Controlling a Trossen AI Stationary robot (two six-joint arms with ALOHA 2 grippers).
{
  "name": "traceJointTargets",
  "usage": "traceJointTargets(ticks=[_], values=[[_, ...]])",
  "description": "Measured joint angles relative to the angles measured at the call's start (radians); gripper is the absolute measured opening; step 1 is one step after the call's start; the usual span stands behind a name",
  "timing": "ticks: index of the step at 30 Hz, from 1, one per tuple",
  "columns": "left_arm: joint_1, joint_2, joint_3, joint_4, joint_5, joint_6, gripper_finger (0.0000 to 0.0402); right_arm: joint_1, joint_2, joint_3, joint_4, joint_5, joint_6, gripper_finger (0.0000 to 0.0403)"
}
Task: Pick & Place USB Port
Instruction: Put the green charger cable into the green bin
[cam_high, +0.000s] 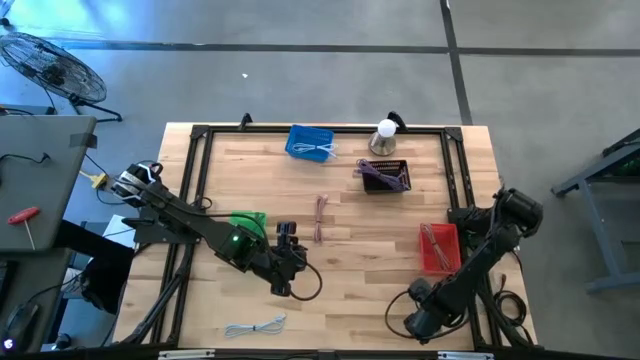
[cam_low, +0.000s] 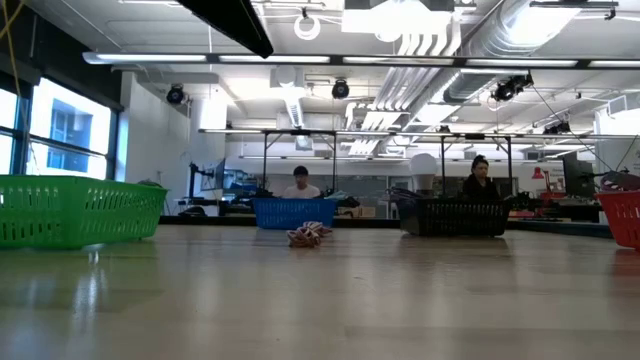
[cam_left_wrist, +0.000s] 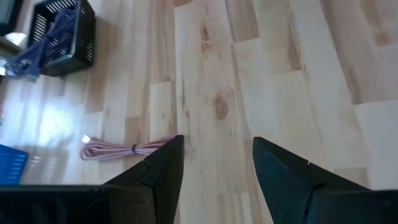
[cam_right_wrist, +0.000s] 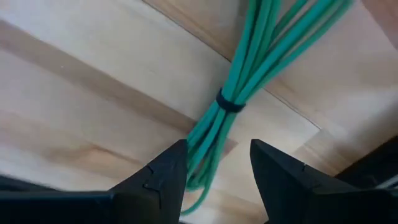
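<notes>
A coiled green USB cable (cam_right_wrist: 239, 74), bound by a black tie (cam_right_wrist: 230, 102), lies on the wooden table under my right gripper (cam_right_wrist: 217, 171). That gripper (cam_high: 412, 322) points steeply down near the table's front right. It is open, and the cable's near loop end (cam_right_wrist: 198, 180) lies between its fingers. In the high view the arm hides this cable. A pink cable (cam_high: 320, 218) lies at the table's middle. A white cable (cam_high: 255, 327) lies near the front edge. My left gripper (cam_high: 288, 238) hangs open just short of the pink cable (cam_left_wrist: 121, 149).
Four baskets stand on the table: green (cam_high: 248, 222) beside my left arm, blue (cam_high: 310, 143) and black (cam_high: 385, 175) at the back, and red (cam_high: 440, 247) at the right. A white bulb-shaped thing (cam_high: 384, 135) stands behind the black basket. People sit in the room beyond.
</notes>
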Motion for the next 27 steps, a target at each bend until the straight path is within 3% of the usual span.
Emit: traceJointTargets(ticks=[6, 10, 14, 19, 27], values=[[0.0, 0.0, 0.0, 0.001, -0.017, 0.012, 0.0184, -0.001, 0.015, 0.0, -0.007, 0.028, -0.005, 0.0165], [0.0, 0.0, 0.0, 0.002, -0.011, 0.009, 0.0184, -0.001, 0.015, 0.0, -0.066, 0.058, -0.008, 0.0143], [0.0, 0.0, 0.0, 0.006, 0.003, 0.005, 0.0184, -0.001, 0.017, 0.0, -0.123, 0.053, -0.022, 0.0098], [0.0, 0.0, 0.0, 0.006, 0.031, 0.0, 0.0184, -0.001, 0.015, 0.001, -0.128, 0.056, -0.071, 0.0015], [0.0, 0.0, 0.0, 0.006, 0.055, -0.003, 0.0184, 0.001, 0.009, 0.001, -0.105, 0.072, -0.121, 0.0007]])
